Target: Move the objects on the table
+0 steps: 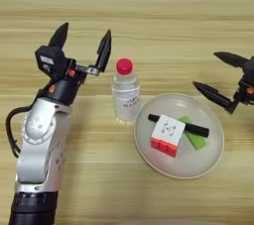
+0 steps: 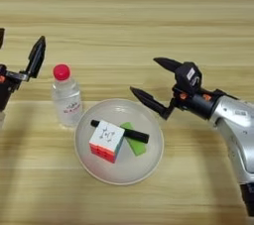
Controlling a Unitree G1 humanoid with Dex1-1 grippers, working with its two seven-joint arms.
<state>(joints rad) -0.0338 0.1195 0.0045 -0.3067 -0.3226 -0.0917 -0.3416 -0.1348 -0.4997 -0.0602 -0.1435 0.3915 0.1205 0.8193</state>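
Note:
A small clear bottle (image 1: 125,92) with a red cap stands upright on the table (image 1: 149,16), just left of a white plate (image 1: 206,162). On the plate lie a white-topped, red-sided puzzle cube (image 1: 167,135), a black marker pen (image 1: 196,129) and a flat green block (image 1: 195,137) under the pen. My left gripper (image 1: 83,38) is open, its fingers pointing away, a little left of and beyond the bottle. My right gripper (image 2: 150,79) is open too, its lower finger (image 2: 146,101) reaching over the plate's far right rim.
The plate (image 2: 149,162) sits at the middle of the table, near its front. Bare wood (image 2: 124,16) stretches across the whole far half. My left forearm (image 1: 42,149) rises from the lower left corner.

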